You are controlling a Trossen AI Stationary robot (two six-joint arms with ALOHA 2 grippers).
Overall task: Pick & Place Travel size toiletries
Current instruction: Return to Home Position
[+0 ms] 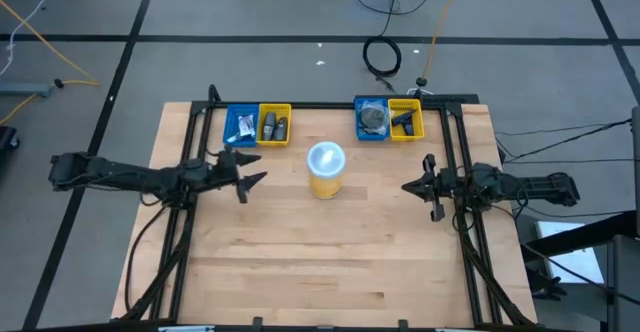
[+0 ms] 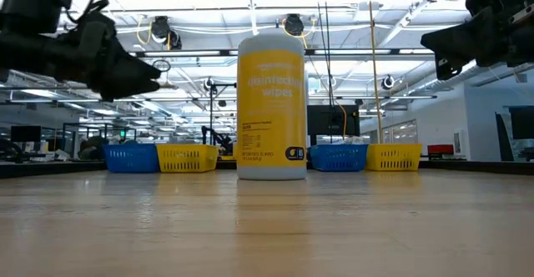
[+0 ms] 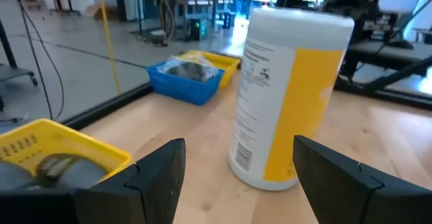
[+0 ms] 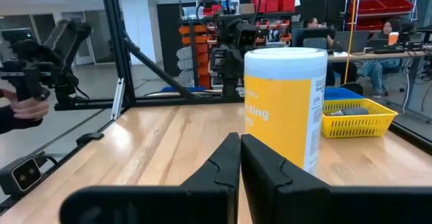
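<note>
Both grippers empty; toiletries binned along the table's 12 o'clock edge.

We note the left gripper (image 1: 260,167) with fingers spread apart and holding nothing, raised off the table at 9 o'clock of the yellow disinfecting wipes canister (image 1: 326,168). The right gripper (image 1: 408,186) has its fingers pressed together, at 3 o'clock of the canister. At 12 o'clock from the left gripper, white-and-blue tubes (image 1: 242,127) lie in the left blue bin (image 1: 242,108), with dark bottles (image 1: 272,126) in the yellow bin (image 1: 276,107) touching it. At 11 o'clock from the right gripper, clear-wrapped dark discs (image 1: 373,118) fill the right blue bin (image 1: 372,138). A dark item (image 1: 403,122) lies in the adjoining right yellow bin (image 1: 405,101); we cannot tell its kind.
</note>
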